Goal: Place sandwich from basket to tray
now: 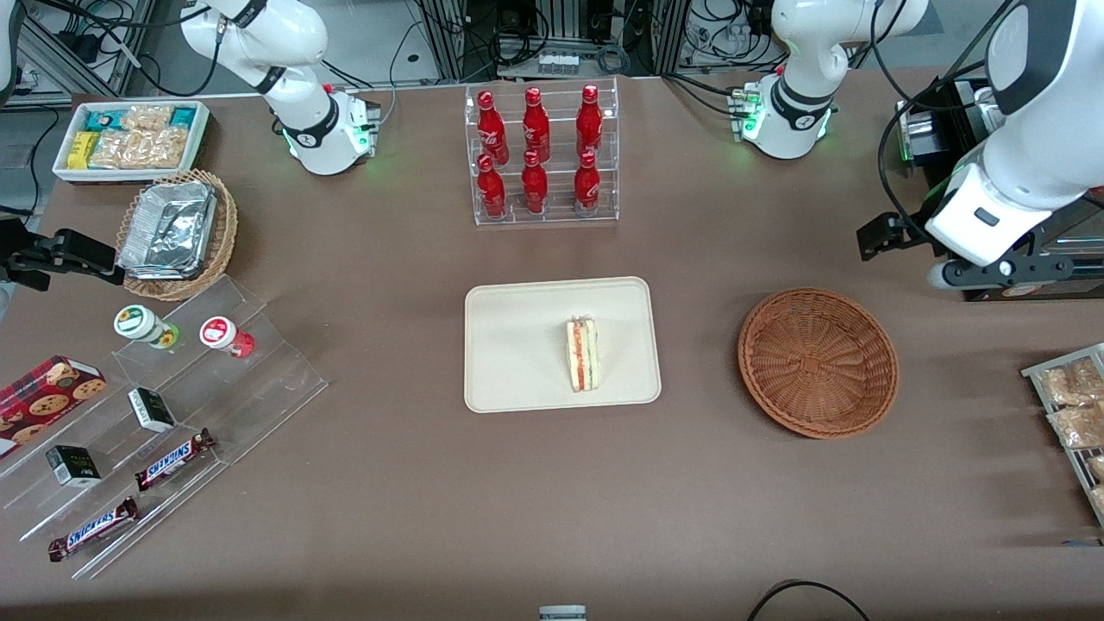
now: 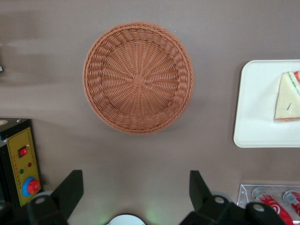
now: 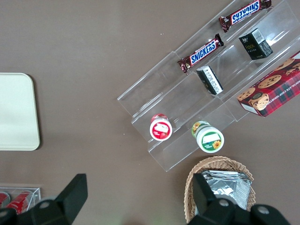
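Note:
The sandwich (image 1: 582, 355), a pale wedge with red and green layers along its cut edge, lies on the cream tray (image 1: 517, 297), near the middle. The reddish-brown wicker basket (image 1: 818, 362) sits beside the tray toward the working arm's end, with nothing in it. My left gripper (image 2: 136, 180) hangs high over bare table, farther from the front camera than the basket. It is open and holds nothing. The wrist view shows the basket (image 2: 138, 77), the tray's rim (image 2: 255, 103) and part of the sandwich (image 2: 286, 101).
A clear rack of red cola bottles (image 1: 542, 155) stands farther back than the tray. Toward the parked arm's end are acrylic steps with snacks (image 1: 172, 405), a tan foil-filled basket (image 1: 177, 233) and a white snack bin (image 1: 129, 138). A wire rack of packets (image 1: 1074, 414) sits at the working arm's end.

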{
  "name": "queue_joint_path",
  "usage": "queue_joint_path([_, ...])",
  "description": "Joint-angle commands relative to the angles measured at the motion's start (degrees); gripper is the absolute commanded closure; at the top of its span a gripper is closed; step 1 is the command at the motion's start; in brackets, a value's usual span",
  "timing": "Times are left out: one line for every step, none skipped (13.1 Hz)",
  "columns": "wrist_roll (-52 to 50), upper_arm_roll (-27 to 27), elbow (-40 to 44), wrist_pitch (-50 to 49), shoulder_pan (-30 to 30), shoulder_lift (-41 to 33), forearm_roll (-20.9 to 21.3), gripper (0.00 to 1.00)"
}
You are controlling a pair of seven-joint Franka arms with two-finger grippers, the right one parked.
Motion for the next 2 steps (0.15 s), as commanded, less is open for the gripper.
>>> queue_joint_path([0.4,0.9,-1.2,-0.6,-1.7,-1.4,-0.8,0.0])
queue_joint_path([0.3,2.3,-1.2,-0.6,-3.1,-1.3,-0.8,0.0])
